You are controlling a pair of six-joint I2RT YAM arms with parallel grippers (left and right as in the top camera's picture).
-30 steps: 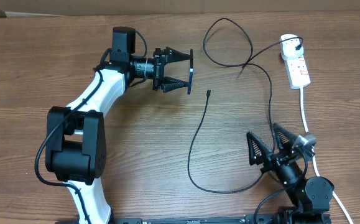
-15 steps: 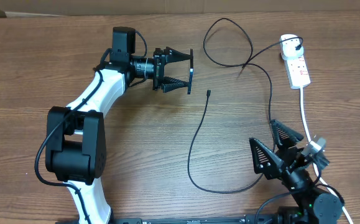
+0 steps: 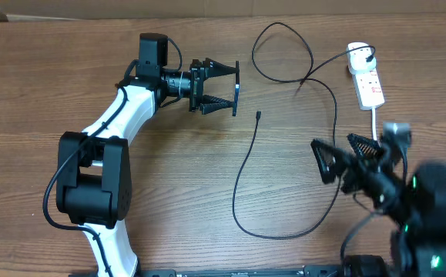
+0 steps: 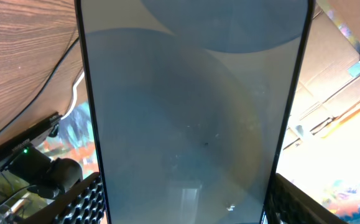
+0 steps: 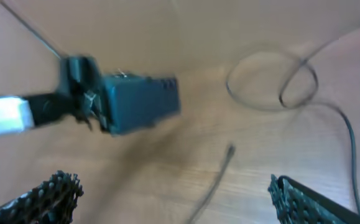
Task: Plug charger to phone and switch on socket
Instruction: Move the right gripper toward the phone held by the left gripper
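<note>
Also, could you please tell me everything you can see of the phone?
The phone is a slim slab with a thin black bezel and a glossy grey-blue face that fills the left wrist view. From overhead it shows only as a dark edge, clamped between the fingers of the left gripper. Nothing is plugged into the phone; the charger's connector tip lies apart on the wooden table.

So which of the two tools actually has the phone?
The left tool: its jaws grip the phone by its edges. The right tool is wide open and empty.
</note>
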